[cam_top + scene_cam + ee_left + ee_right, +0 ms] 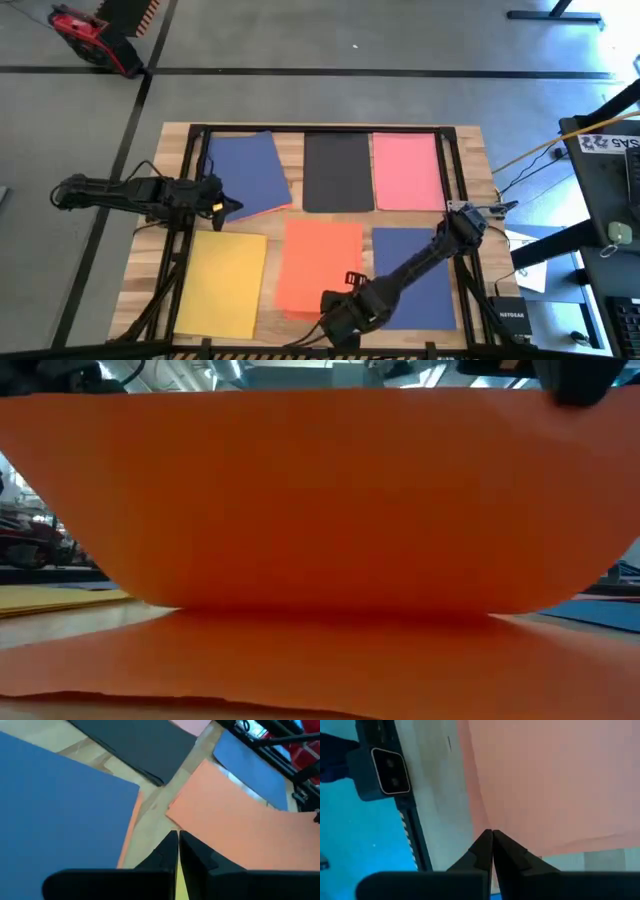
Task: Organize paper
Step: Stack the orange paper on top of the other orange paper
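Orange sheet [320, 500] curls up, right end effector [336, 312] pinching its near edge.

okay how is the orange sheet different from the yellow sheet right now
The orange sheet has its near edge curled up off the table, as the low view shows; the yellow sheet lies flat. The right pincer is at the orange sheet's near edge, fingers together; no pincer is at the yellow one. Orange sits in the near row's middle, yellow at its left end. Both are plain rectangular sheets.
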